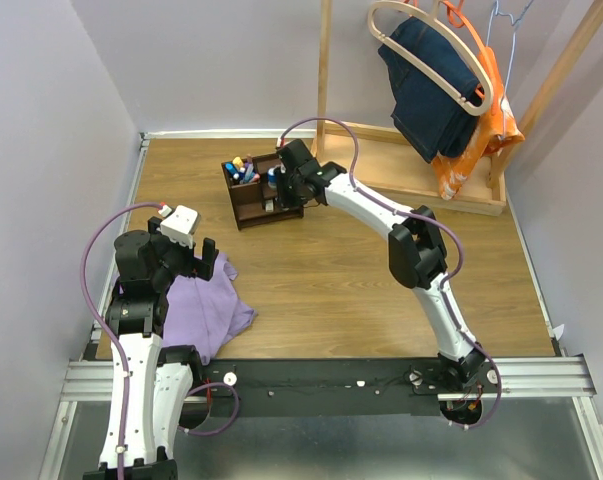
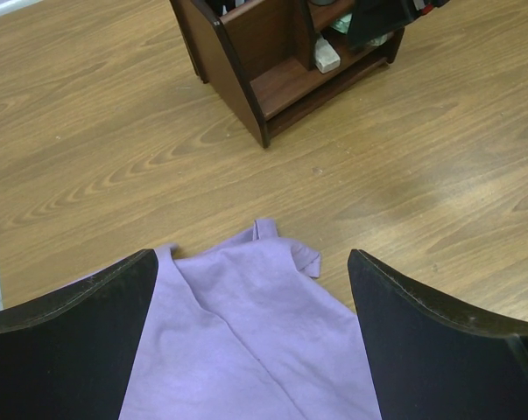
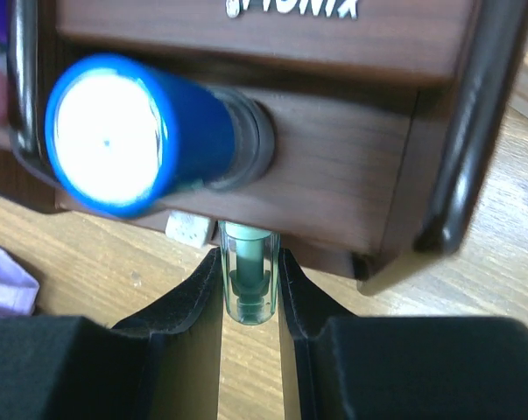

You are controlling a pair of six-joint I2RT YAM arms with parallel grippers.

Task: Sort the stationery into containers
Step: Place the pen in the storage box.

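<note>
The dark brown organiser (image 1: 249,195) stands at the back of the table with several pens (image 1: 243,168) upright in its left compartments. My right gripper (image 1: 281,180) is over its right side, shut on a pale green piece with a clear cap (image 3: 248,282), held against the organiser's wooden front (image 3: 334,188). A blue stubby cylinder (image 3: 128,131) stands out of the organiser beside it. My left gripper (image 1: 186,255) is open and empty, hovering over a purple cloth (image 2: 246,341). The organiser (image 2: 272,66) also shows in the left wrist view, with a pale piece (image 2: 327,58) on its low shelf.
A purple cloth (image 1: 206,305) lies at the table's left front. A light wooden clothes-rack base (image 1: 421,170) stands at the back right, with jeans (image 1: 436,80) and an orange garment (image 1: 471,140) on hangers. A small white block (image 3: 187,230) lies on the organiser's low shelf.
</note>
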